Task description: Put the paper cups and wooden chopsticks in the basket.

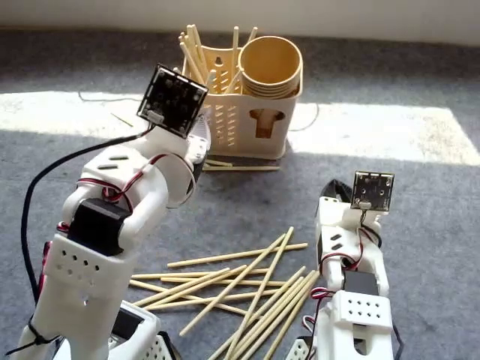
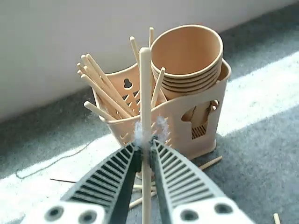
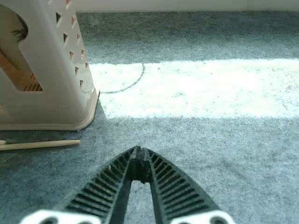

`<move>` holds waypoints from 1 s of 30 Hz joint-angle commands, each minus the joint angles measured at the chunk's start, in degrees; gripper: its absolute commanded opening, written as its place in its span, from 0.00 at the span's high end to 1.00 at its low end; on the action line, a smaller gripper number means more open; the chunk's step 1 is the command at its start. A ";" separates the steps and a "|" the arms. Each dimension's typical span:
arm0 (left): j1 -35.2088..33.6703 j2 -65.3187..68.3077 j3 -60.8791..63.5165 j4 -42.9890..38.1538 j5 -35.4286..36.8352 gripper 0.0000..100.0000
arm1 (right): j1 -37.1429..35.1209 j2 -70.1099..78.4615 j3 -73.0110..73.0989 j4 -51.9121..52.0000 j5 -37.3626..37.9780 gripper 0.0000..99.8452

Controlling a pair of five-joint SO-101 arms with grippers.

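A beige basket (image 1: 247,120) (image 2: 196,126) stands at the back of the carpet with stacked paper cups (image 1: 270,66) (image 2: 187,56) and several chopsticks (image 1: 196,52) (image 2: 103,88) upright in it. My left gripper (image 2: 146,144) is shut on one wooden chopstick (image 2: 145,98), held upright just in front of the basket. That arm (image 1: 135,195) stands left of the basket in the high view. My right gripper (image 3: 138,161) is shut and holds nothing, low over the carpet near the basket's corner (image 3: 56,70). Several loose chopsticks (image 1: 240,289) lie between the arms.
Two chopsticks (image 1: 236,166) lie at the foot of the basket, one of them (image 3: 39,145) in the right wrist view. A thin cable (image 3: 126,86) curls over the sunlit strip of carpet (image 1: 390,135). A wall runs behind the basket.
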 commanded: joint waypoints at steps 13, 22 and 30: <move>-0.04 -1.19 -3.21 -27.52 2.11 0.99 | 0.22 -0.57 -0.48 -1.80 0.53 0.99; -0.13 -1.10 -3.03 -38.51 2.20 0.99 | 0.22 -0.57 -0.40 -1.80 0.53 0.99; -0.40 1.89 -3.21 -44.48 2.20 0.99 | -0.92 -0.57 -0.40 -1.80 0.70 0.99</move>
